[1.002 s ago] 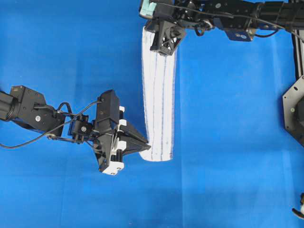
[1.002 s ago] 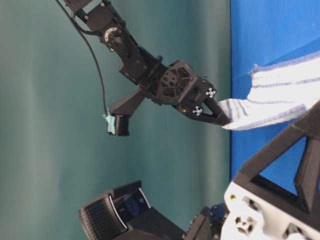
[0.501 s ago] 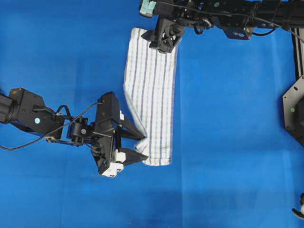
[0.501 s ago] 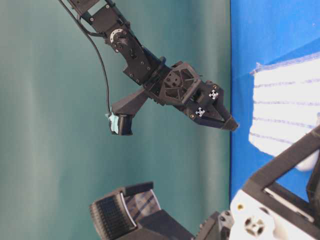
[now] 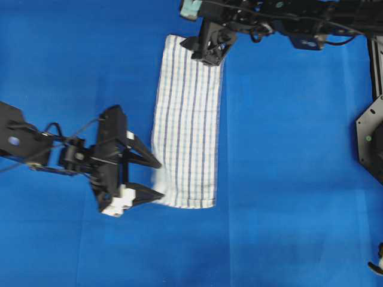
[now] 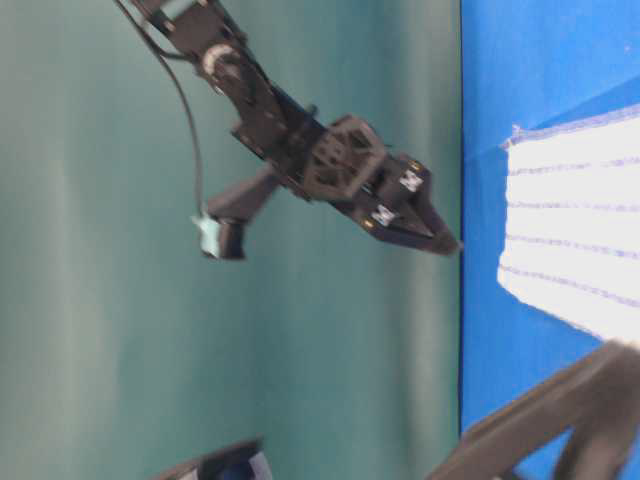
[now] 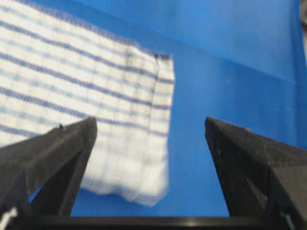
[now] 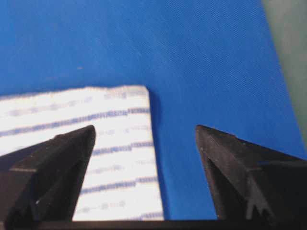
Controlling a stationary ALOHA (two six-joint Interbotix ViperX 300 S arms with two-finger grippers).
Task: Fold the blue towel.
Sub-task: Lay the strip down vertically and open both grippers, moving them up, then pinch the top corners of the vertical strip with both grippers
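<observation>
Both our grippers now letting go: left gripper spreading beside blue-striped towel lying flat, right gripper gaping, hovering over its far end.

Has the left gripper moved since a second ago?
Yes. In the overhead view the left gripper has backed leftward off the blue-striped towel, jaws open.

No readable writing shows anywhere: no words, brand names or numbers on any surface in any view. The only sign-like marks are two small black-and-white checker squares on the right gripper, right of centre in the upper half of the table-level view, and they are too blurred and small to carry any legible character.
</observation>
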